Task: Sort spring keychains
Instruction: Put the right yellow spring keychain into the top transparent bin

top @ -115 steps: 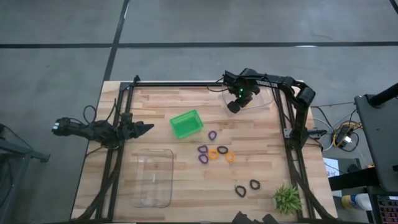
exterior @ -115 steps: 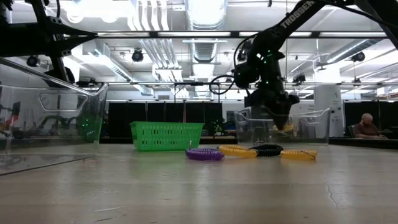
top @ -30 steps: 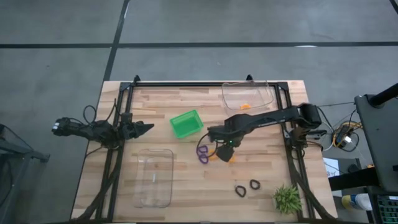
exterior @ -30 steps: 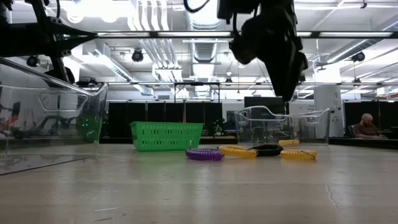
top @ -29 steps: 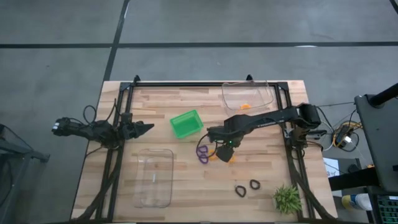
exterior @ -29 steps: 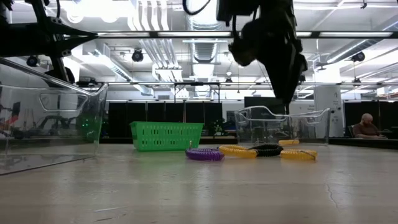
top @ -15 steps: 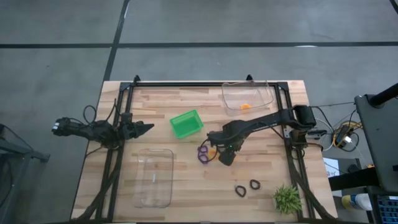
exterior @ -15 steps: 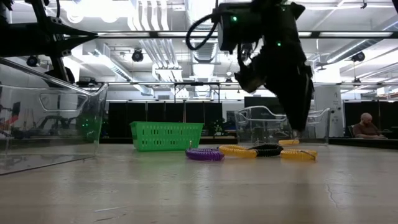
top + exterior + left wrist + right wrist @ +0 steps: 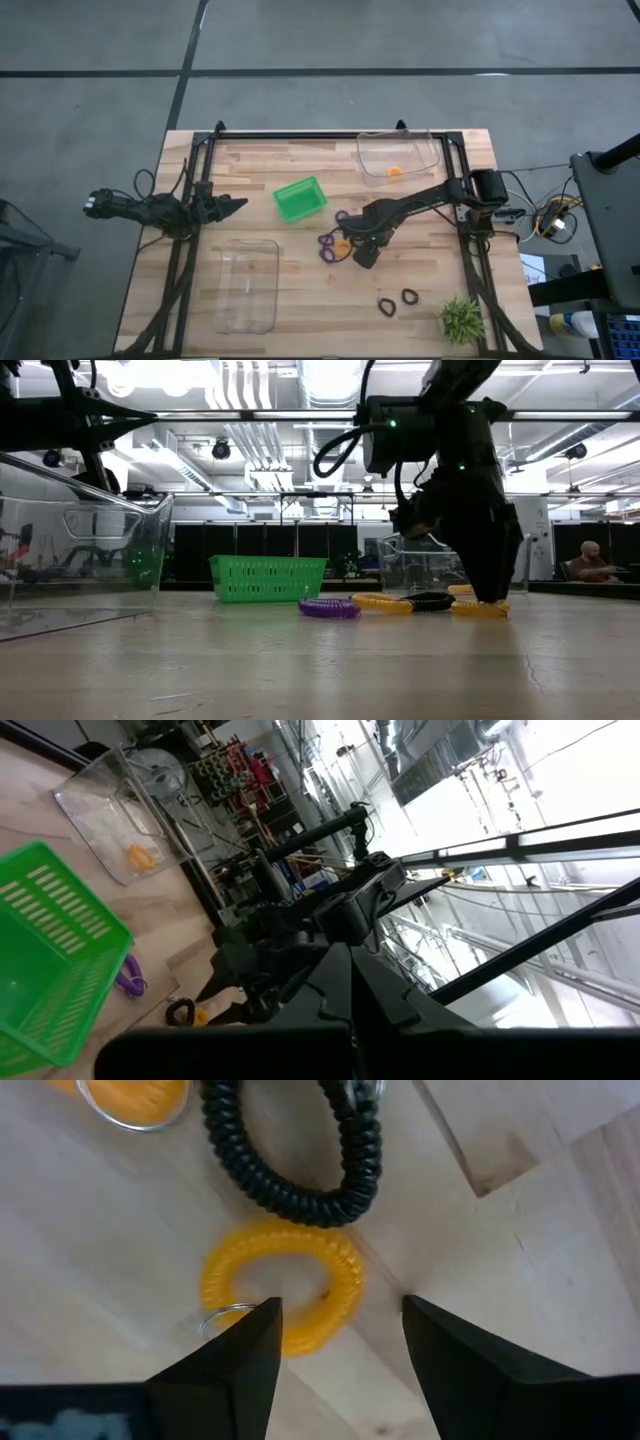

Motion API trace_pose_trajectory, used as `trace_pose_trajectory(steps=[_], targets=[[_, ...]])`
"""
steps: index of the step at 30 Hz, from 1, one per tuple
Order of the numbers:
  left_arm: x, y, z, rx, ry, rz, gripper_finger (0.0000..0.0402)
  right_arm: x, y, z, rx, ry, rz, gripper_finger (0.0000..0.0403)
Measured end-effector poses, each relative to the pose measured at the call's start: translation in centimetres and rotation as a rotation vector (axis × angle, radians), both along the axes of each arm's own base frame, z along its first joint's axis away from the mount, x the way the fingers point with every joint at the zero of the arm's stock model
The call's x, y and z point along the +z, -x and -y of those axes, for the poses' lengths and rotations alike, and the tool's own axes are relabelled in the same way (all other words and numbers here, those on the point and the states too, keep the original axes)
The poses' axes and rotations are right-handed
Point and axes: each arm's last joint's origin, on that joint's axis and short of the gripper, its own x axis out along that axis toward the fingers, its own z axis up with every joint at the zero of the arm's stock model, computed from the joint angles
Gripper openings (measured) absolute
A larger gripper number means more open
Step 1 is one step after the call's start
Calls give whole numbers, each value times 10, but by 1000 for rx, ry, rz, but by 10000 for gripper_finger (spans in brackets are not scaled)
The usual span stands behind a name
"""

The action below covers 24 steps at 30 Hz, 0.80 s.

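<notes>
Spring keychains lie flat in a cluster mid-table: purple ones, an orange one, and a black one. My right gripper points down, open, low over another orange keychain. One finger stands on each side of that ring's near part; no touch shows. In the low view the fingertips hang just above this orange keychain. My left gripper waits shut at the table's left side, above the table.
A green bin stands left of the cluster. A clear bin at the far edge holds an orange keychain. Another clear bin lies near left. Two black keychains and a small plant sit near right.
My right gripper has come down from well above the table onto the keychain cluster, moving a long way toward the near edge, and now hangs just over the orange keychain. The keychains have stayed where they were.
</notes>
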Motion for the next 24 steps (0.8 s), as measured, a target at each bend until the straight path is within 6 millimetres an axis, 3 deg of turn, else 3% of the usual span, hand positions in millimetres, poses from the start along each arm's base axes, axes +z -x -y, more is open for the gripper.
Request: trace_pose_trajectory(steps=[7, 13, 19, 24], targets=[[0, 0, 0, 12, 2, -1, 0, -5, 4, 1, 1, 7, -3, 141], [0, 0, 0, 12, 2, -1, 0, -4, 4, 1, 32, 5, -1, 29], [0, 0, 0, 14, 2, -1, 0, 7, -5, -1, 51, -37, 23, 12], [0, 0, 0, 17, 2, -1, 0, 39, -12, -2, 87, -56, 19, 10]])
